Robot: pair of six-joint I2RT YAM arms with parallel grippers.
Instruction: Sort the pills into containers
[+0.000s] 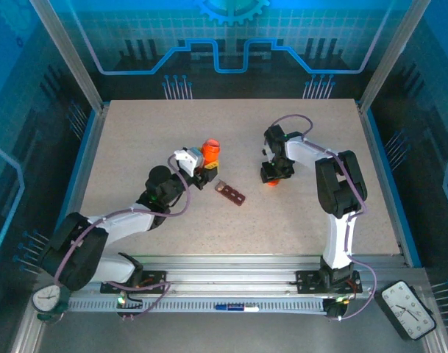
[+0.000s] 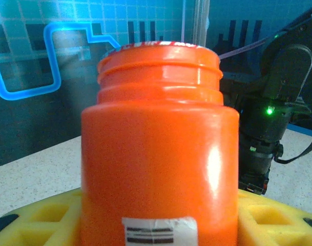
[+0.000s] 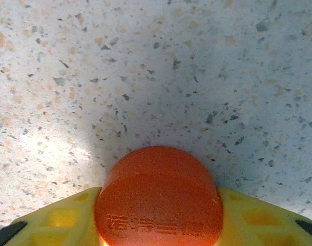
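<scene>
My left gripper (image 1: 204, 168) is shut on an upright orange bottle (image 1: 210, 149) left of the table's middle. In the left wrist view the bottle (image 2: 156, 154) stands between the yellow pads (image 2: 38, 218) with no cap on its threaded neck. The containers (image 1: 231, 193), a small dark reddish-brown strip of compartments, lie flat just right of that gripper. My right gripper (image 1: 271, 178) points down at the table further right, its yellow pads (image 3: 258, 218) closed against both sides of an orange cap (image 3: 158, 197) that rests on the surface. Pills are hidden from view.
The speckled tabletop (image 1: 319, 132) is bordered by aluminium frame rails and blue walls. The right arm's black wrist (image 2: 268, 128) stands well to the right of the bottle. Both arm bases sit at the near edge.
</scene>
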